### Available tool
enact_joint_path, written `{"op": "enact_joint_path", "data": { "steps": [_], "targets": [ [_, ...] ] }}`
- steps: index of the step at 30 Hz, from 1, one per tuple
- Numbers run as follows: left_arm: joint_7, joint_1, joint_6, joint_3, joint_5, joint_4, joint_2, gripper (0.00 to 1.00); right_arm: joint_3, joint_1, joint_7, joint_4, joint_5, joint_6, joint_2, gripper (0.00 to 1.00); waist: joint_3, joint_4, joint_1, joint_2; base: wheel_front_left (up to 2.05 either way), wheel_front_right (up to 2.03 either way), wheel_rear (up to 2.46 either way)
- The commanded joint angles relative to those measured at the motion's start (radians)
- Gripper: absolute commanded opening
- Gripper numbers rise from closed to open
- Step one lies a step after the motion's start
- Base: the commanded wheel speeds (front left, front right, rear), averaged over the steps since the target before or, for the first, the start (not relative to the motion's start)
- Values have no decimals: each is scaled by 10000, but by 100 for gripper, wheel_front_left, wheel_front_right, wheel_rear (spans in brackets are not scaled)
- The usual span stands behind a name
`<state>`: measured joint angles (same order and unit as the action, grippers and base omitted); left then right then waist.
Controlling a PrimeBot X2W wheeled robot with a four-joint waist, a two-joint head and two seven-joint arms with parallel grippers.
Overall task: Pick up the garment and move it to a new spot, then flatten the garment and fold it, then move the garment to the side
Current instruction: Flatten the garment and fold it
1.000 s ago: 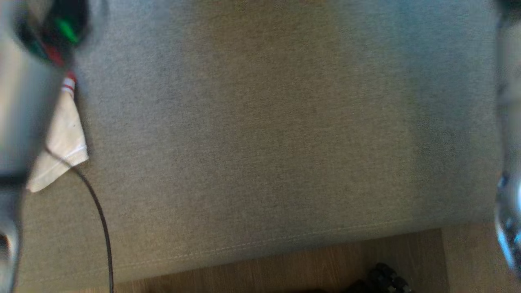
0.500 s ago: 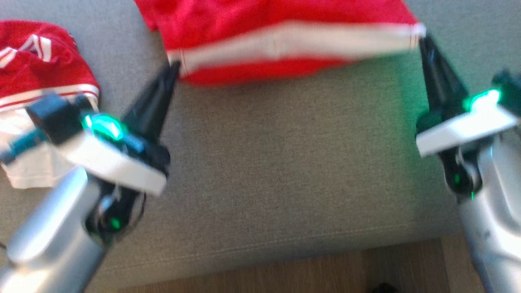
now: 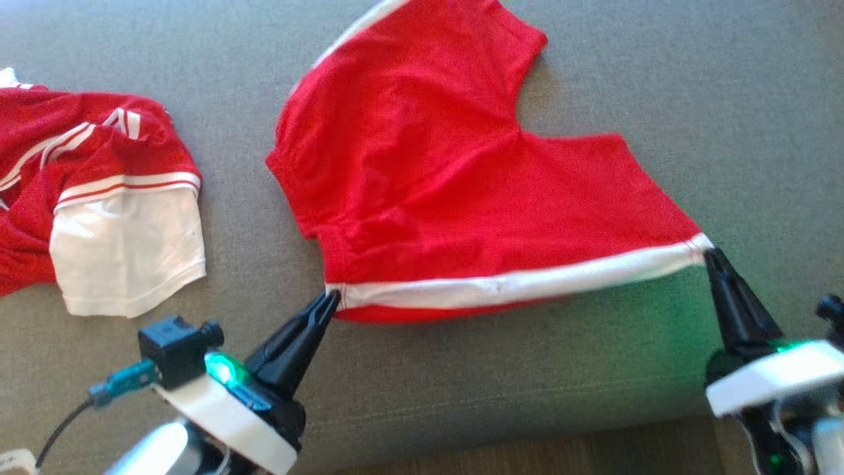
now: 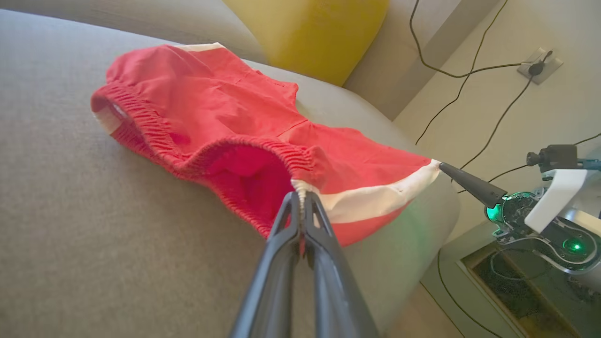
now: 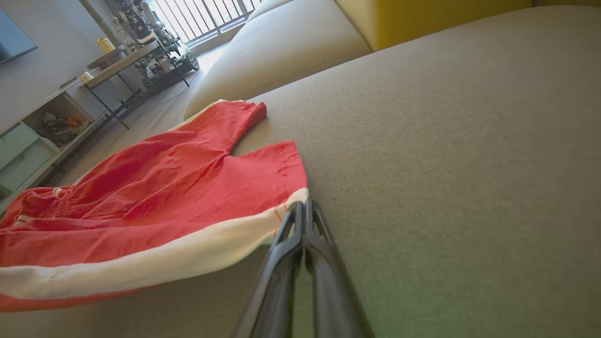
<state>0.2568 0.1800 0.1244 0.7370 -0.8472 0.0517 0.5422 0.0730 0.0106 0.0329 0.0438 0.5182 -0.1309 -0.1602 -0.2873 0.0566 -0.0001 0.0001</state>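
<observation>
Head view: the red garment [image 3: 448, 198] lies spread on the grey sofa cushion [image 3: 725, 99], its white-banded near edge stretched between the left gripper [image 3: 331, 302] and the right gripper [image 3: 708, 254], each clenched on one end of the band. Left wrist view: the left gripper pinches the band's corner beside the elastic waist, with the cloth extending beyond its tips. Right wrist view: the right gripper is clamped on the opposite corner, with the garment lying to its left.
</observation>
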Motion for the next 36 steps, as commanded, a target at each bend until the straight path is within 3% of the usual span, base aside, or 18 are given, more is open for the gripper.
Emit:
{"op": "enact_joint_path", "data": {
  "steps": [1,5,8,14,17,27,36],
  "targets": [
    [49,71,63,-433,-104,441,330,0,84,-176,-109,-712,-99,2,-34,0,47,-45,1,-1,0,0,0],
    [49,-430,63,-991,-631,894,-34,0,746,-505,-325,-1850,-343,2,244,0,41,-115,1,-1,0,0,0],
    [49,-590,63,-963,-1706,1023,-349,0,1093,-160,-620,-2232,-551,2,470,0,45,-241,1,-1,0,0,0],
    [-357,193,63,-448,-5197,866,-1086,0,1678,1658,-1069,-1528,-1462,2,766,0,-36,-752,1,-1,0,0,0],
    [-565,925,63,-451,-6013,489,-1364,0,1807,2971,-1175,-735,-2107,2,825,0,-223,-1017,1,-1,0,0,0],
    [-130,2685,63,-1031,-6574,-996,-2766,0,1202,7303,-1213,2844,-3424,2,138,0,-1251,-2123,1,-1,0,0,0],
    [-55,3942,63,-1383,-6945,-2272,-3776,0,118,9950,-814,5495,-4267,2,-535,0,-2174,-2884,1,-1,0,0,0]
  ]
}}
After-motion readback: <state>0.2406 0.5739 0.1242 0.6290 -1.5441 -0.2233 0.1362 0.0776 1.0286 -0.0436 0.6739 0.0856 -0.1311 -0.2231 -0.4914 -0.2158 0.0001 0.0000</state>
